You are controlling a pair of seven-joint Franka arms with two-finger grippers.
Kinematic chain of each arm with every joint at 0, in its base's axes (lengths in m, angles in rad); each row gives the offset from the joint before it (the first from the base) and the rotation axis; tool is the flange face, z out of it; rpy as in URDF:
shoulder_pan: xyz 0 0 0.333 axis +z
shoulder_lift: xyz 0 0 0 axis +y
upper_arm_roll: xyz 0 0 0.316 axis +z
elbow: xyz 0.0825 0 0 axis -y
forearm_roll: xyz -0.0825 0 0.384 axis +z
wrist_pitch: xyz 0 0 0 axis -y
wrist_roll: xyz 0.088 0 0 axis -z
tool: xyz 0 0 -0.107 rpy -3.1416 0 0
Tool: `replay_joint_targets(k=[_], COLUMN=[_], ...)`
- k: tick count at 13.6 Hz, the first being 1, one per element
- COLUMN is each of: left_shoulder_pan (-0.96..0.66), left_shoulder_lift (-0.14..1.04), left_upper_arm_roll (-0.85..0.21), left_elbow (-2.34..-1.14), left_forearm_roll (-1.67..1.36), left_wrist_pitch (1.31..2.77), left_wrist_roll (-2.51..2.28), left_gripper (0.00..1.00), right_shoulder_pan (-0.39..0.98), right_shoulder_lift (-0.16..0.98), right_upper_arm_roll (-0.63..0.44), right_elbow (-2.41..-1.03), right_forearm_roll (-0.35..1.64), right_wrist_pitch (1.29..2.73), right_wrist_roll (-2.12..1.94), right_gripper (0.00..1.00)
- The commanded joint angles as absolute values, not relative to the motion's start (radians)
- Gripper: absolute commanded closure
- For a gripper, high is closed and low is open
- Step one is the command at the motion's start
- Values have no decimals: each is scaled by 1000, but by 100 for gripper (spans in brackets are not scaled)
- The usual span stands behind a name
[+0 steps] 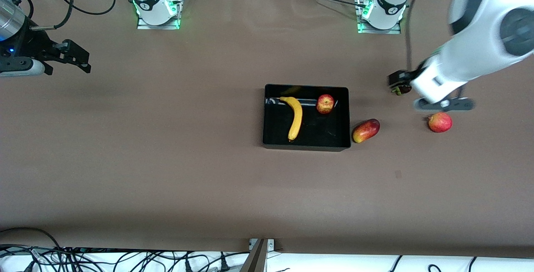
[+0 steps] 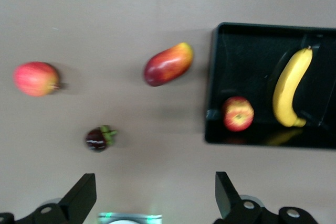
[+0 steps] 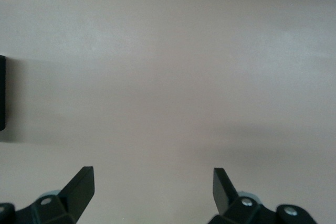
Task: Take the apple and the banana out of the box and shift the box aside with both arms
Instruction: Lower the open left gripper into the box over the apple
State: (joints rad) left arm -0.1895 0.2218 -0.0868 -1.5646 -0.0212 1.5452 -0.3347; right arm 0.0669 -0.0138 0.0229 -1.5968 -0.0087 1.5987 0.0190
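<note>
- While both hands are wide open and empty, left hand (image 2: 152,195) above the desk (image 1: 167,172), right hand (image 3: 152,192) too
- banana (image 1: 295,117) looks soft; hold its middle
- apple (image 1: 325,104) looks firm, round, slippery
- box (image 1: 306,143) looks stiff; grip its walls

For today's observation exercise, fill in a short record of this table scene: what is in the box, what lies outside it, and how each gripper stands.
in the box: banana and apple, apart from each other
outside the box: mango beside it toward the left arm's end; round red fruit farther along; small dark fruit
left gripper: open, over bare table near the small dark fruit
right gripper: open, over bare table at the right arm's end
task steps done: none
</note>
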Motion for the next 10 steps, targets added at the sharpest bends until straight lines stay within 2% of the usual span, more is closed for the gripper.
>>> replay_joint_targets(k=[1,5,10], left_shoulder_pan=[-287,-368,-440], left_shoulder_lift=[352,446,454], left_upper_arm_roll=[-83,-84,-83], left_elbow=[-1525,-1615,-1906], left_forearm_roll=[-28,-26,40], left_wrist_pitch=[1592,1738,2073], left_wrist_roll=[-532,-716,-848], left_gripper=[0,0,0], right_shoulder_pan=[58,58,58], right_shoulder_lift=[-11,-9,-9], right_upper_arm_roll=[32,32,32], right_elbow=[-1583,-1583,-1583], right_forearm_roll=[-25,-25,-25], right_wrist_pitch=[1595,1595,1597], right_wrist_roll=[9,8,8], right_gripper=[0,0,0])
